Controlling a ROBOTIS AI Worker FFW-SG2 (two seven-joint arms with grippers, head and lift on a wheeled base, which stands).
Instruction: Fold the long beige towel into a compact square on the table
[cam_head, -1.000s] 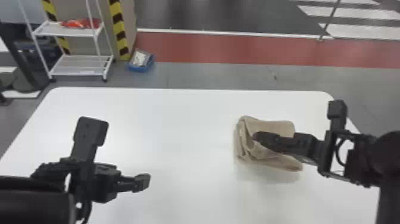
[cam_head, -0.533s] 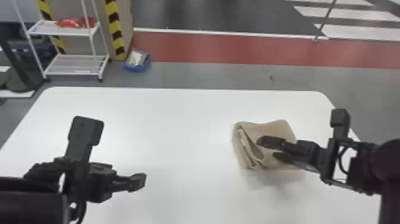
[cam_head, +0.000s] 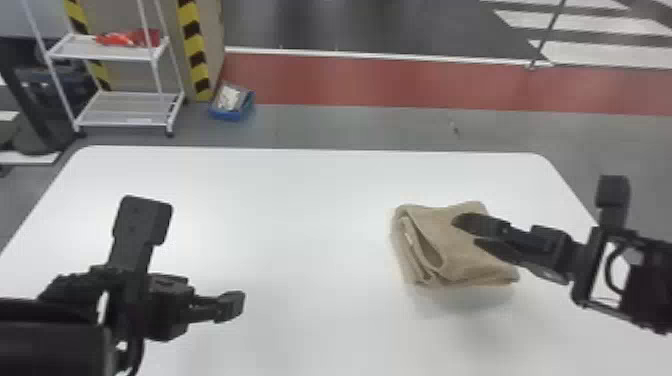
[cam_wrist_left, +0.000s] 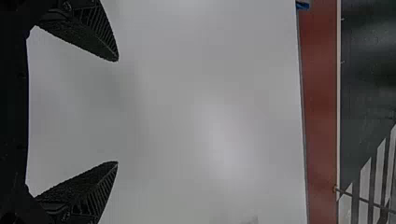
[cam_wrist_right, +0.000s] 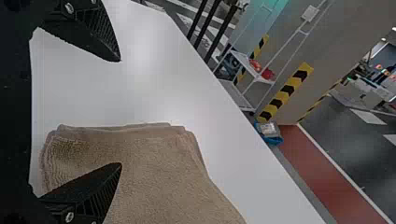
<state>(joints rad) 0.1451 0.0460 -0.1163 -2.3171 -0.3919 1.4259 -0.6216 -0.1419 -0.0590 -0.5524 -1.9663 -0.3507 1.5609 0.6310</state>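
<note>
Towel (cam_head: 447, 260): folded up with its layers showing, on the right part of the worktop
Floor (cam_head: 360, 127): gray, past the worktop, then a red strip (cam_head: 400, 82), then dark ground with white stripes (cam_head: 600, 52)
Wall (cam_head: 212, 35): tan, with yellow and black bands, at the far left
Worktop (cam_head: 280, 215): white, flat and a bit shiny, with round far corners
Rack (cam_head: 145, 115): white, two shelves, by the wall
Left claw (cam_head: 230, 306): wide, over the worktop's left part
Right claw (cam_head: 467, 231): wide, at the towel; can't tell if it touches
Box (cam_head: 227, 115): blue, on the floor
Stuff (cam_head: 117, 39): red, on the top shelf
</note>
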